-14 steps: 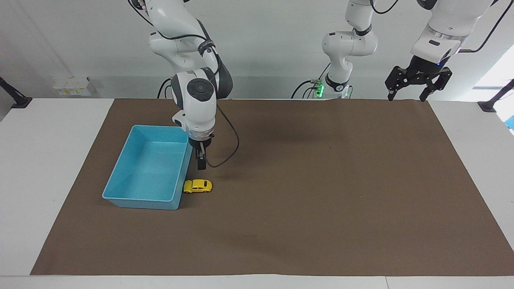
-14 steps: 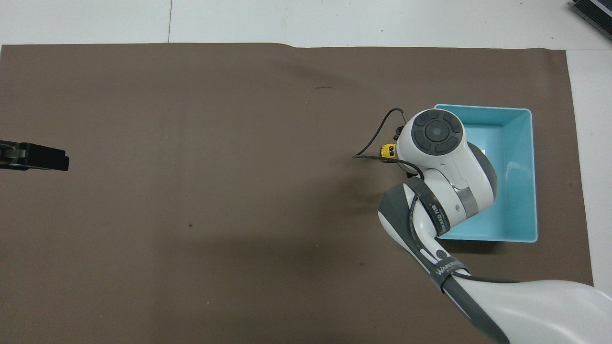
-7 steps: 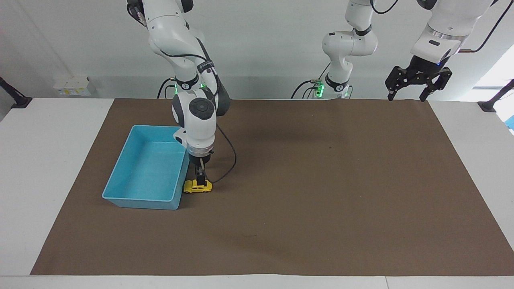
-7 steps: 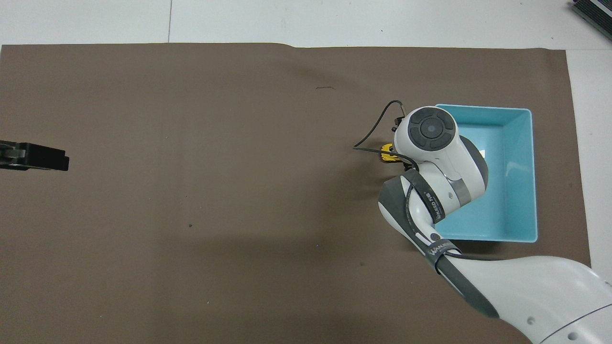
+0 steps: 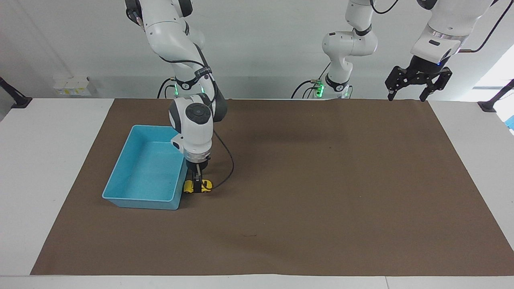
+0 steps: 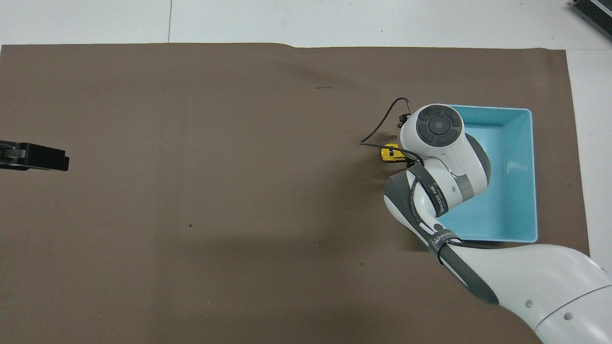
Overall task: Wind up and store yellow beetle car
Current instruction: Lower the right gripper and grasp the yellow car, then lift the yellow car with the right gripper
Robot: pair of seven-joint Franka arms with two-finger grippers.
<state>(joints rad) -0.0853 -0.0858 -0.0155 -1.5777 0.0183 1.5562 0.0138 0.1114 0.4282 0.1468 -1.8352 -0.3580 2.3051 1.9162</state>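
The right pincer (image 5: pixel 197 185) is down at the yellow beetle car (image 5: pixel 206 186), its fingers straddling the little body with the tips spread apart and nothing clamped; the car sits on its wheels on the brown mat (image 5: pixel 305 192). From overhead the right arm's wrist covers most of the car, and only one yellow end (image 6: pixel 388 154) pokes out beside it. A black cable (image 5: pixel 227 160) loops down from the wrist and curls onto the mat next to the car.

Just beside the car stands the blue bin (image 5: pixel 120 180), its long wall almost touching the toy. The bin lies toward the right arm's end of the tabletop (image 5: pixel 44 168), and the car sits by the bin's corner farther from the robots, on the side that faces the mat's middle. The bin's floor shows bare blue.

Out at the left arm's end, the left pincer (image 5: pixel 405 96) hangs in the air about midway along the mat's edge, fingers spread wide and holding nothing. That arm is waiting. Overhead, only its dark tip (image 6: pixel 33 156) shows at the mat's edge.
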